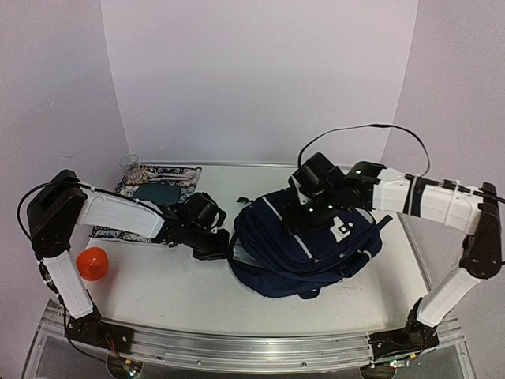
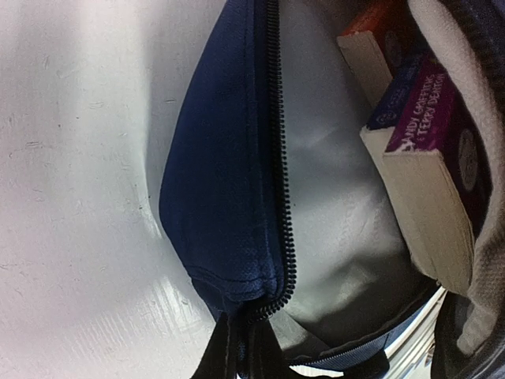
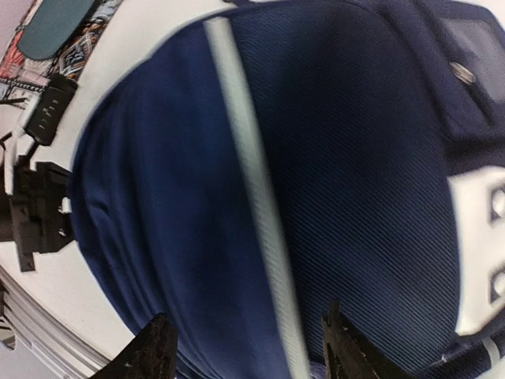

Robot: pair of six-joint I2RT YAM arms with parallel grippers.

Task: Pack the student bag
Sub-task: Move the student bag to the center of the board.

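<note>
The student bag [image 1: 304,249], navy with grey-white stripes, lies on the table right of centre. My left gripper [image 1: 216,245] is at its left edge. In the left wrist view the dark fingers [image 2: 207,359] are shut on the navy fabric at the end of the open zipper [image 2: 278,158]. Grey lining and a purple book [image 2: 430,103] show inside the opening. My right gripper [image 1: 304,213] hovers over the bag's top face. Its fingertips [image 3: 158,347] stand wide apart, open, on either side of a pale stripe [image 3: 252,181], holding nothing.
A flat patterned mat with a teal oval [image 1: 154,192] lies at the back left, with a clear plastic item [image 1: 130,164] at its far corner. An orange-red round object [image 1: 93,263] sits near the left arm's base. The table's metal front rail [image 1: 252,347] runs along the near edge.
</note>
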